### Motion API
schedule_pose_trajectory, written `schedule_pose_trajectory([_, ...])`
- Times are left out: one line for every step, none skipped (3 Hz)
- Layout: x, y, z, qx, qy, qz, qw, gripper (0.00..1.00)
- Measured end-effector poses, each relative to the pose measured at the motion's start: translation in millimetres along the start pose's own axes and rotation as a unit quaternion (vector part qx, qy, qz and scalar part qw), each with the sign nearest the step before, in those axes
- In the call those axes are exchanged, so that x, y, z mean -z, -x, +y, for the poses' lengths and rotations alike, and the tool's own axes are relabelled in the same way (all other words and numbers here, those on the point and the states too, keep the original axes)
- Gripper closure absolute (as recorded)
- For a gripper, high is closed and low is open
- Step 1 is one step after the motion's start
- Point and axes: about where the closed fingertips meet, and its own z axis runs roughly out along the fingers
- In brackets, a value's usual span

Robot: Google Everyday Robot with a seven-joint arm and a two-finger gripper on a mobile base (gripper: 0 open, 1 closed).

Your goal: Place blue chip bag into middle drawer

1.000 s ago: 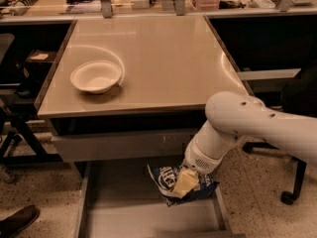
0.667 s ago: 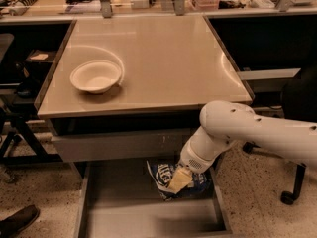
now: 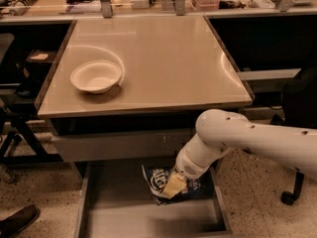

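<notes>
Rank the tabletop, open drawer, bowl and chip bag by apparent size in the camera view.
1. tabletop
2. middle drawer
3. white bowl and blue chip bag look alike; the gripper, above the drawer, hides part of the bag.

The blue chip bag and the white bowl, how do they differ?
The crinkly dark blue chip bag is printed with white lettering; the round white bowl is plain and open-topped. The bag is held above the pulled-out grey middle drawer; the bowl sits up on the beige tabletop. The gripper is at the bag; the bowl stands alone. Both look similar in size.
</notes>
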Motion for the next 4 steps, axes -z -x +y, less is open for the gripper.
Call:
schedule_pose_trajectory([-62.8,25.5,-6.7,-0.019,0.006,-0.046,0.9987,1.00])
schedule_pose_trajectory([-73.0,21.8,-0.2,-0.021,0.011,-0.043,0.9988,1.00])
schedule_pose_trajectory([-110.4,4.8,8.7,-0.045,0.021,-0.048,0.9976,1.00])
schedule_pose_trajectory([-110.6,4.8,8.7,-0.045,0.021,-0.049,0.9976,1.00])
